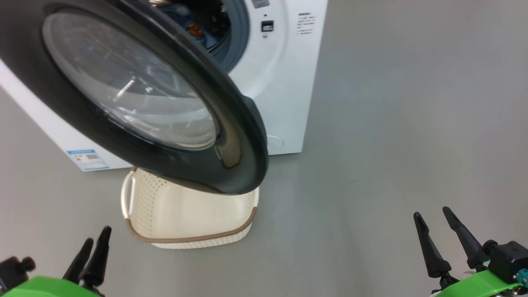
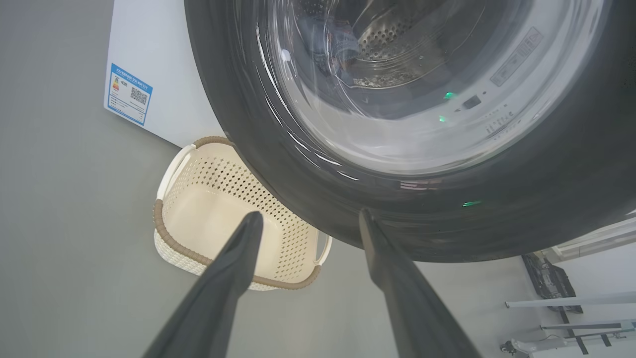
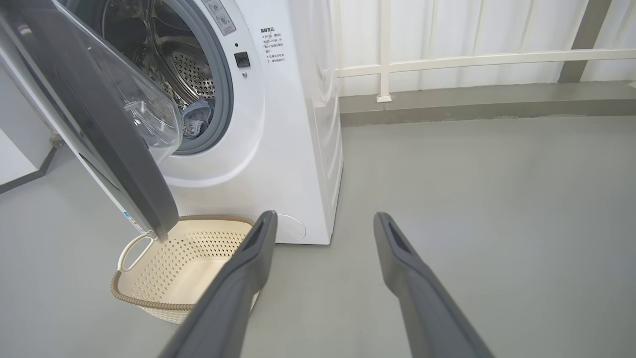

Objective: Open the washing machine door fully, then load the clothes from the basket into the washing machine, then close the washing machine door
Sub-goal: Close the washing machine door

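The washing machine (image 1: 284,82) stands with its door (image 1: 243,144) swung half out, the black rim hanging over the basket (image 1: 185,214). The basket's visible inside shows only bare cream plastic. Light blue clothes (image 1: 194,20) lie inside the steel drum, and the right wrist view shows these clothes (image 3: 198,117) behind the grey gasket. My left gripper (image 1: 98,235) is open at the lower left, short of the basket (image 2: 218,209) and below the door (image 2: 298,189). My right gripper (image 1: 431,212) is open over bare floor, right of the washing machine (image 3: 288,149). Neither holds anything.
Grey floor (image 1: 392,144) stretches to the right of the machine. A white railing and wall (image 3: 472,59) run behind it. A blue label sticker (image 1: 88,159) marks the machine's base. Some dark equipment and white bars (image 2: 551,298) stand further off.
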`<state>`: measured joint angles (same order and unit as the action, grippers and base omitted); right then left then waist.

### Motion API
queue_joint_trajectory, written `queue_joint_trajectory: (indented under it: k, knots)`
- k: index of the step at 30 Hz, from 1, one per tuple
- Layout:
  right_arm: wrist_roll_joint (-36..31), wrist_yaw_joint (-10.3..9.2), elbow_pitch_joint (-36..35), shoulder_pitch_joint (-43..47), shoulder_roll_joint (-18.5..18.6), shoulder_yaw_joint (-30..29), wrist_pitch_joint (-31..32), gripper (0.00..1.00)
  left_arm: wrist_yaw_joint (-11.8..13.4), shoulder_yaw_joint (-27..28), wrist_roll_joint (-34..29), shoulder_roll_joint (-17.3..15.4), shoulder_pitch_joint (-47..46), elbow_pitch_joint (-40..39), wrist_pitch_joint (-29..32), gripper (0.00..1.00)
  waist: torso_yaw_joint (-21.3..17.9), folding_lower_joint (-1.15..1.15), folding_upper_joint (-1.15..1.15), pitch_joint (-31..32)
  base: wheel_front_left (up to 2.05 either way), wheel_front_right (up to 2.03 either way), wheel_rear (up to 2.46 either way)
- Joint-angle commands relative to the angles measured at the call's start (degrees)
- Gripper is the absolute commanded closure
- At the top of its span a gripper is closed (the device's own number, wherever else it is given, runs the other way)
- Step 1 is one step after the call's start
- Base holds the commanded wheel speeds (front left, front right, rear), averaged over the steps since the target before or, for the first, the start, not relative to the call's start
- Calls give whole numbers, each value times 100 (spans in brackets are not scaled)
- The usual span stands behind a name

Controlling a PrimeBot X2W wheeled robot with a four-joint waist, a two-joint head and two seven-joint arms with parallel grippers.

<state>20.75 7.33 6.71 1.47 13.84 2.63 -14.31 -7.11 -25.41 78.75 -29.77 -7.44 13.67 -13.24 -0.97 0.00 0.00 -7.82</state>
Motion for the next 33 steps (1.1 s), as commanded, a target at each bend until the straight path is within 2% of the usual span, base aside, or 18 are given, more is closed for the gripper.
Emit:
queue_joint_trajectory:
  k: [1,4,10,23,29,33]
  knots:
    - [-10,16,-130,28,74,75,-69,0,-37,166,-145,-228,-62,5,-101,0,-142,0,0,5,0,0,0]
    - [-11,16,-127,47,58,60,-69,0,-37,151,-460,-169,-23,172,-165,0,-242,0,0,14,0,0,0]
    - [-16,16,-141,71,39,1,-69,0,-37,726,-1604,200,131,330,-173,0,-362,0,0,34,0,0,0]
    - [-22,16,-161,135,4,-112,-69,0,-37,2362,-4413,1169,760,41,-175,0,-423,0,0,184,0,0,0]
    - [-22,16,-177,154,-12,-122,-69,0,-37,2800,-5347,1530,948,-260,-175,0,-394,0,0,201,0,0,0]
    - [-28,16,-166,144,-26,-104,-69,0,-37,3023,-5720,1741,1005,-285,-175,0,-386,0,0,182,0,0,0]
